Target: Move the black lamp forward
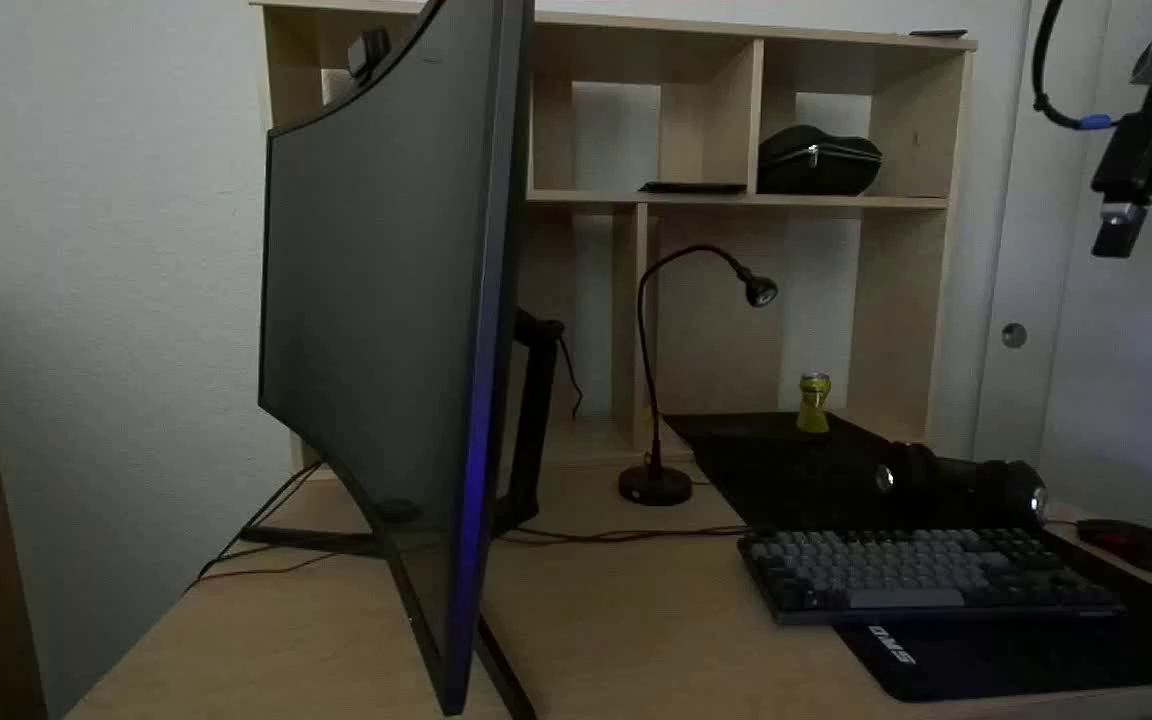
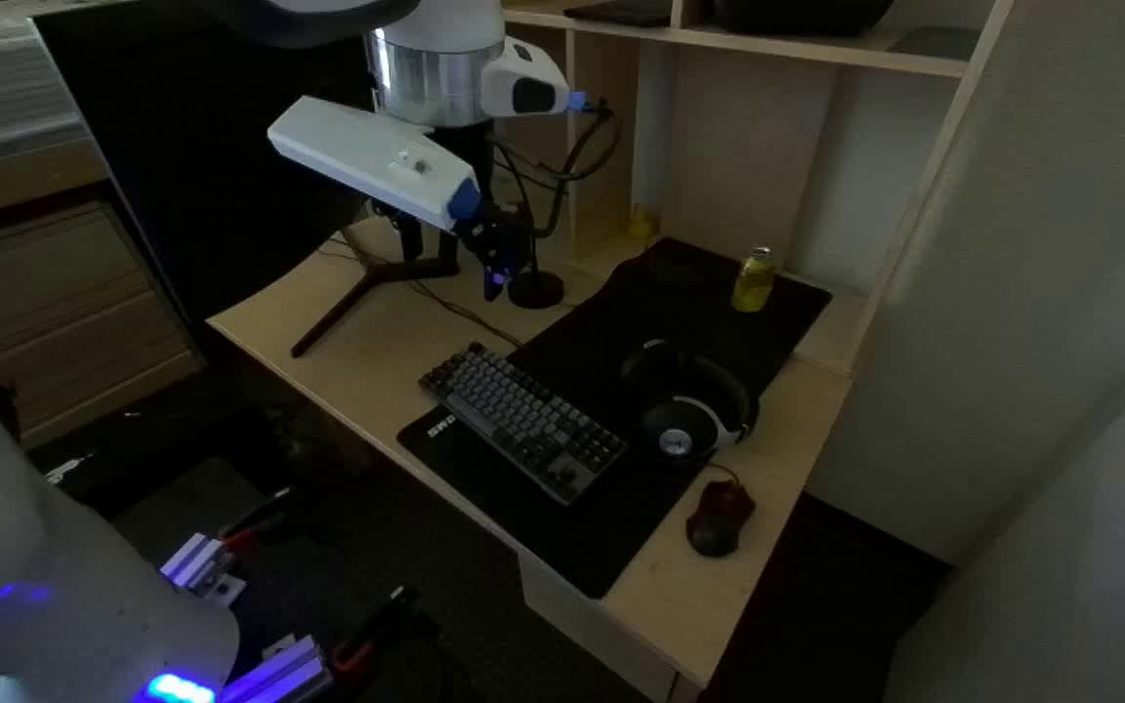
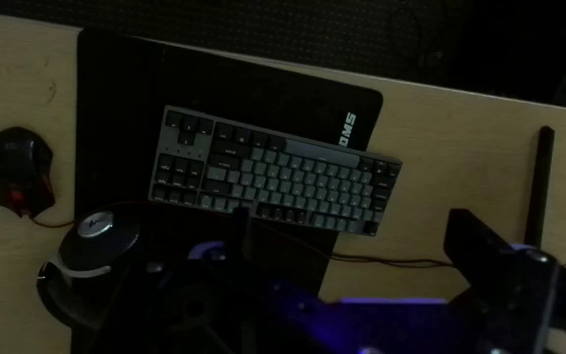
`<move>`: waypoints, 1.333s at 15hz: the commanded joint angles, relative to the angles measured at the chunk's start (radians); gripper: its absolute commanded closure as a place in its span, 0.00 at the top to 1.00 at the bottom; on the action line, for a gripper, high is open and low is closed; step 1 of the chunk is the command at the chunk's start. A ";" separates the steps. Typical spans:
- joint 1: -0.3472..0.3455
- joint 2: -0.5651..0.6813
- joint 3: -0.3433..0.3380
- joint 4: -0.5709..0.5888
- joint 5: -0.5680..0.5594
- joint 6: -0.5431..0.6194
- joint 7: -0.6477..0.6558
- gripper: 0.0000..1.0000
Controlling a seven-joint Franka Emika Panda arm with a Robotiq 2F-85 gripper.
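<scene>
The black lamp (image 1: 655,485) stands upright on the desk, with a round base, a thin curved neck and a small head bent over to one side. In an exterior view its base (image 2: 535,291) shows below the gripper, and the arm and cables overlap its neck. My gripper (image 1: 1151,250) hangs high above the desk, apart from the lamp. It also shows in an exterior view (image 2: 452,264), pointing down. In the wrist view its fingers (image 3: 352,223) are wide apart with nothing between them. The lamp cannot be made out in the wrist view.
A large monitor (image 1: 386,290) stands beside the lamp, its stand legs spread on the desk. A keyboard (image 3: 273,172), headphones (image 2: 675,434) and a yellow can (image 2: 754,283) are on the black mat; a mouse (image 2: 719,517) lies beside it. A wooden shelf (image 1: 856,40) is behind. Cables cross the desk.
</scene>
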 commanded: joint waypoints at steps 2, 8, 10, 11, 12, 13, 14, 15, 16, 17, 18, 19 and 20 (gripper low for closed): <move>-0.028 0.006 0.024 0.002 0.015 -0.002 -0.012 1.00; -0.019 0.001 0.014 -0.029 -0.093 0.167 -0.275 1.00; -0.020 -0.030 0.017 0.141 -0.116 0.004 -0.372 1.00; -0.024 -0.028 0.020 0.187 -0.137 -0.006 -0.408 1.00; -0.026 -0.017 0.026 0.101 -0.094 0.055 -0.340 1.00; -0.026 -0.028 0.024 0.147 -0.105 0.031 -0.368 1.00; -0.026 -0.038 0.023 0.175 -0.110 0.012 -0.382 1.00; -0.025 -0.043 0.022 0.184 -0.111 0.007 -0.388 1.00; -0.006 -0.038 0.027 0.195 -0.104 0.002 -0.413 1.00; 0.036 -0.063 0.032 0.218 -0.067 -0.002 -0.467 1.00; 0.047 -0.104 0.059 0.216 -0.046 -0.032 -0.475 1.00; 0.071 -0.119 0.092 0.249 -0.014 -0.081 -0.479 1.00; 0.098 -0.124 0.122 0.271 0.014 -0.099 -0.479 1.00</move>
